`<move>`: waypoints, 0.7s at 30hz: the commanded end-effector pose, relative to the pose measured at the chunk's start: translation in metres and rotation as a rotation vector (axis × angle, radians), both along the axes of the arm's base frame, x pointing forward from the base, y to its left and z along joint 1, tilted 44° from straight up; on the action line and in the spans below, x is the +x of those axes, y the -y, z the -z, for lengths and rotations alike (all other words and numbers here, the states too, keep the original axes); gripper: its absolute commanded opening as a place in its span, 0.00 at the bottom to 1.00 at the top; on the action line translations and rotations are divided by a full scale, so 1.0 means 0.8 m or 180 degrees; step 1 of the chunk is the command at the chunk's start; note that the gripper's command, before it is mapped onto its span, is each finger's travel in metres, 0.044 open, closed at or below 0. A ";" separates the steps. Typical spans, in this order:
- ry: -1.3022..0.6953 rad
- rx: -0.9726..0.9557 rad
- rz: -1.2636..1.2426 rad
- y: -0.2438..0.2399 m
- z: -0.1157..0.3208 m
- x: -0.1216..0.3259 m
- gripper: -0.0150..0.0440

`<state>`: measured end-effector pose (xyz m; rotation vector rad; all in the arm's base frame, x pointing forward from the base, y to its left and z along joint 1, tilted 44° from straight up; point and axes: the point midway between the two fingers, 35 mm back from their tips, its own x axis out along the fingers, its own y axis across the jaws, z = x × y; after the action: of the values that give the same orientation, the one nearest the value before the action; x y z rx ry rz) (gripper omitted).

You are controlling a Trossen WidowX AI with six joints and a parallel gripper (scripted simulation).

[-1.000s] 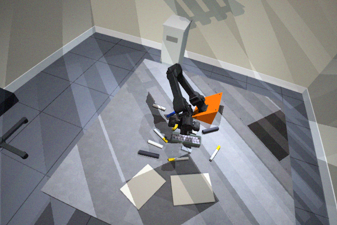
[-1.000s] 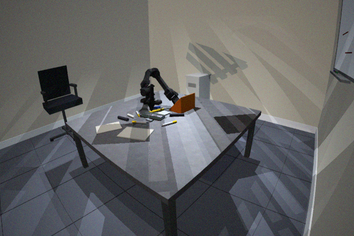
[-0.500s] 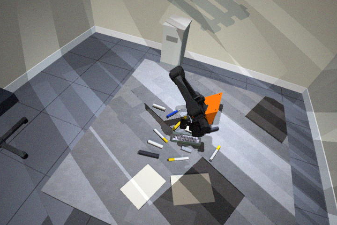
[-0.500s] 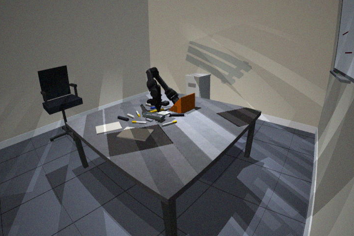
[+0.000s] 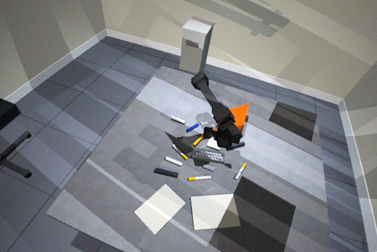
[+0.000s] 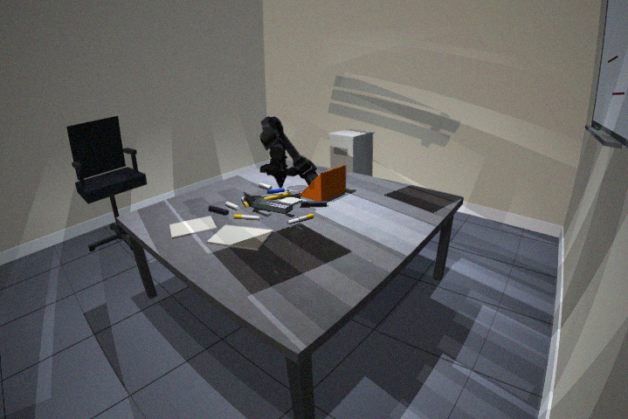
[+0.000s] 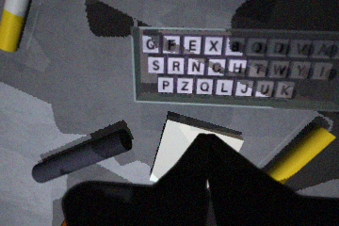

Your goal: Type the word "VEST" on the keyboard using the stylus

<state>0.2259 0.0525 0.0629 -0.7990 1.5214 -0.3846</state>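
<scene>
The keyboard (image 5: 208,155) (image 6: 270,204) (image 7: 196,99) lies on the desk. In the wrist view its E (image 7: 192,45) and S (image 7: 155,65) keys are brightly lit, while the V (image 7: 303,50) and T (image 7: 258,69) keys are in shadow. My gripper (image 5: 223,144) (image 6: 280,184) (image 7: 205,140) is shut, with nothing seen between its fingertips. It hangs above the desk beside the keyboard, over the white pad in the wrist view. A blue pen-like thing (image 5: 192,127) (image 6: 275,189) with a thin pale tip lies apart from the gripper. I cannot tell for certain whether it is the stylus.
A white pad (image 5: 213,144) (image 7: 174,143), a yellow marker (image 5: 197,140) (image 7: 303,153) and a dark cylinder (image 5: 237,145) (image 7: 83,155) lie beside the keyboard. An orange wedge (image 5: 240,115) (image 6: 327,182) stands behind. Several white and yellow markers and two pale sheets lie around.
</scene>
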 end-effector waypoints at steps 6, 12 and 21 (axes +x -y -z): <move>0.0047 0.0037 0.0014 0.006 -0.005 0.000 0.43; 0.0505 0.0290 0.0082 0.053 -0.049 -0.006 0.51; 0.1306 0.0429 0.0210 0.123 -0.098 -0.041 0.51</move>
<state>0.2032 -0.0318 0.1353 -0.5459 1.2288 -0.4330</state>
